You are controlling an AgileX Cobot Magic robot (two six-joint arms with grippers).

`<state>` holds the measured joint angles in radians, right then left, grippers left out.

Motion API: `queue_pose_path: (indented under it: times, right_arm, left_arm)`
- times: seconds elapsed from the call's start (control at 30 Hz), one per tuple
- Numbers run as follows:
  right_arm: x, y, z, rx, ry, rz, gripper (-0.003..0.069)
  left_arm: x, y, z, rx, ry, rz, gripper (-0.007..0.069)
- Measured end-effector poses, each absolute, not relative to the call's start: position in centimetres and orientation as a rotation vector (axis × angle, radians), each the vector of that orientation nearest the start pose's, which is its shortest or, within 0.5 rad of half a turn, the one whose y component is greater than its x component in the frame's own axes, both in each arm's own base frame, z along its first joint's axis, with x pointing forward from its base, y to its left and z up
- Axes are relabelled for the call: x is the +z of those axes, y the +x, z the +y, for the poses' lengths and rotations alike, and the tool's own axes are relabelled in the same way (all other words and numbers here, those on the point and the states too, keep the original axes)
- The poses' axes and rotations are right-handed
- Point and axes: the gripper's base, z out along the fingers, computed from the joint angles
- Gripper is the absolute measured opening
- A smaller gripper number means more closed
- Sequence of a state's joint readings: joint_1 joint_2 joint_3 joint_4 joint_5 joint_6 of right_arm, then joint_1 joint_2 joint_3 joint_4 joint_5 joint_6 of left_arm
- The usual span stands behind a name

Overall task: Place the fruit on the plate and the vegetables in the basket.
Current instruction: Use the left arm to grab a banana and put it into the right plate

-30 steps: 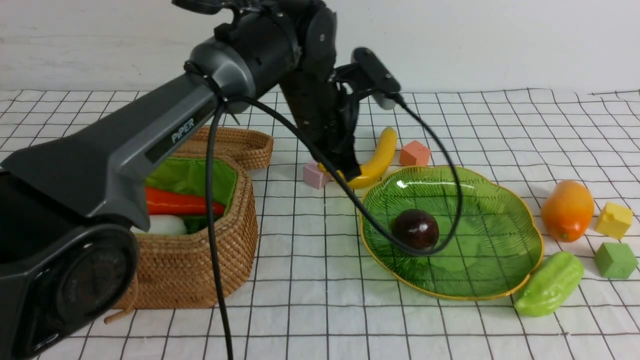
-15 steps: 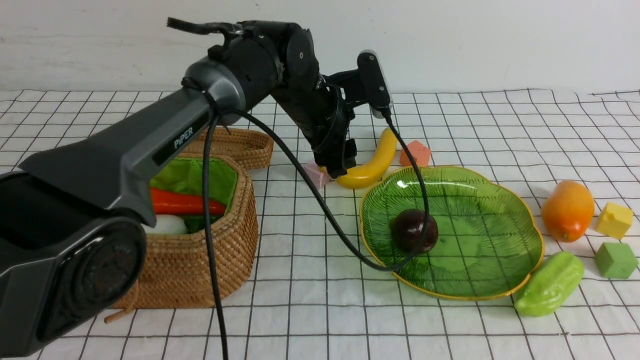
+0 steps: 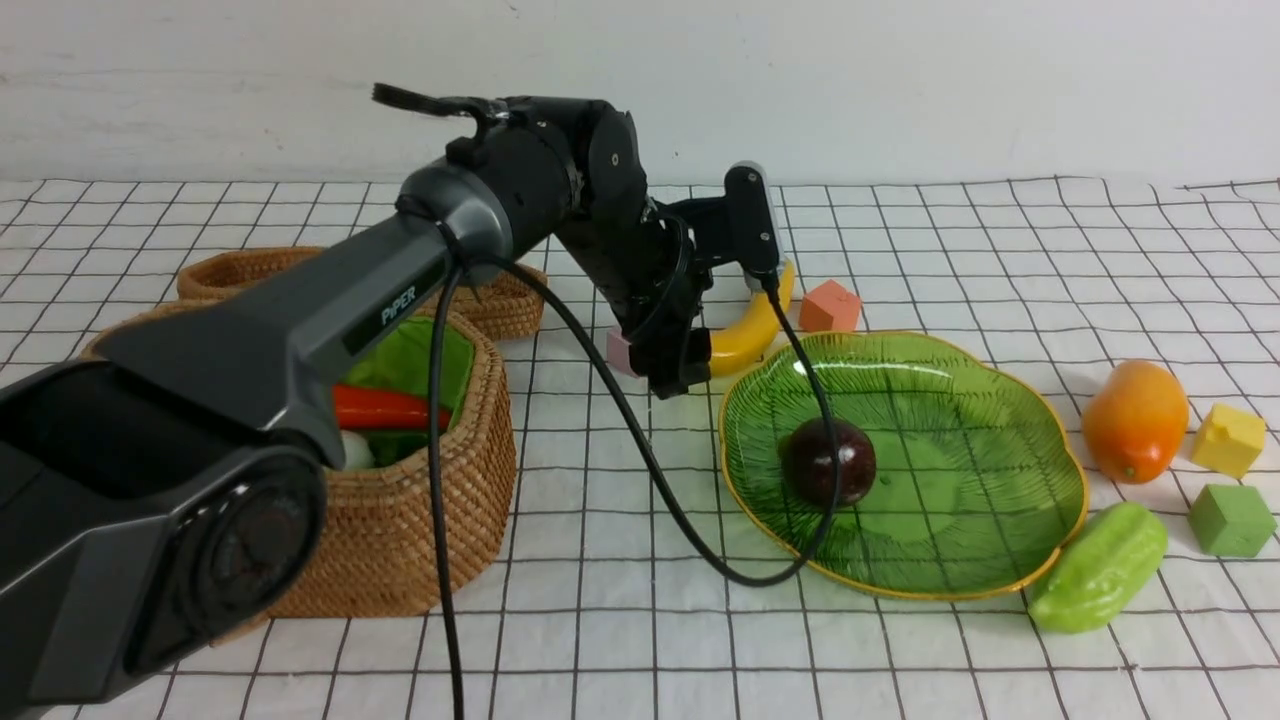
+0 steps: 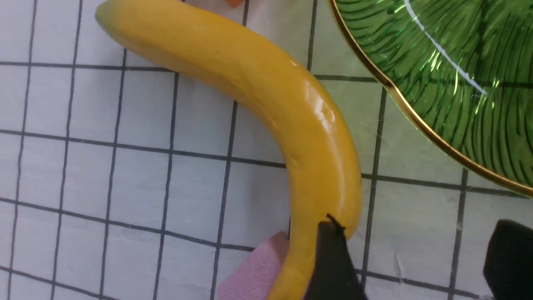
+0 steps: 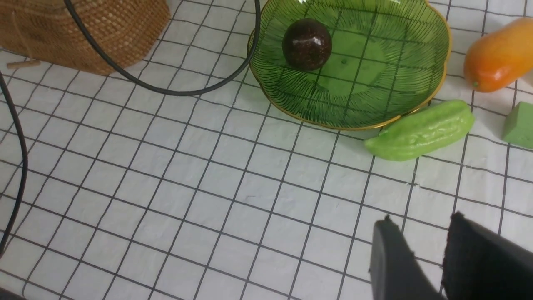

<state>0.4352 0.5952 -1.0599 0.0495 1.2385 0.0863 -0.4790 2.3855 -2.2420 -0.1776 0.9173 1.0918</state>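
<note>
Nearest: right fingers [image 5: 391, 258] slightly parted, empty, above worktop [image 3: 620, 620]. Gourd [image 3: 1098, 568] just beside plate [image 3: 1000, 420] rim. In plate: mangosteen [image 3: 828, 462] only. In basket [image 3: 420, 540]: carrot [image 3: 385, 408], radish [image 3: 352, 450]. Mango [image 3: 1134, 420] on worktop. Farther: left fingers [image 4: 333, 258] spread, one above banana [image 3: 745, 335], gripping nothing. Versus a second ago: left arm lower, basket contents more covered.

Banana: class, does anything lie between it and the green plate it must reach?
Nothing visible does. Only bare cloth separates the banana from the plate rim. The pink cube lies on the banana's other side, away from the plate.
</note>
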Motion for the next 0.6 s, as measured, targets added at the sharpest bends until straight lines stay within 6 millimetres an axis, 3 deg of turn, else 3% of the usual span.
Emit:
queue_pose_path:
  times: [0.6]
  right_arm:
    - [40.64,5.25,3.06,0.359,-0.404,2.237,0.0216]
  left_arm:
    - [21.68,47.00,-25.58,0.077,1.782,1.804,0.0434]
